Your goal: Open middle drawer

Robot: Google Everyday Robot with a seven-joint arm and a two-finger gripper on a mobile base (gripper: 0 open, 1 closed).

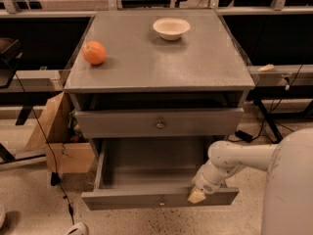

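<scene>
The grey cabinet [156,62] has a drawer [122,124] with a round knob [160,124] just under its top. Below it the middle drawer [146,168] is pulled far out, its inside bare. Its flat front [122,199] faces me, with a small knob [161,200] at the centre. My gripper [197,195] rests at the top edge of that front, right of the knob, at the end of my white arm [234,160]. Any lower drawer is hidden under the open one.
An orange [94,52] and a white bowl [171,28] sit on the cabinet top. A cardboard box [58,141] and cables [44,131] lie at the cabinet's left. My white body [291,190] fills the lower right. Dark table legs and cables [266,121] stand at the right.
</scene>
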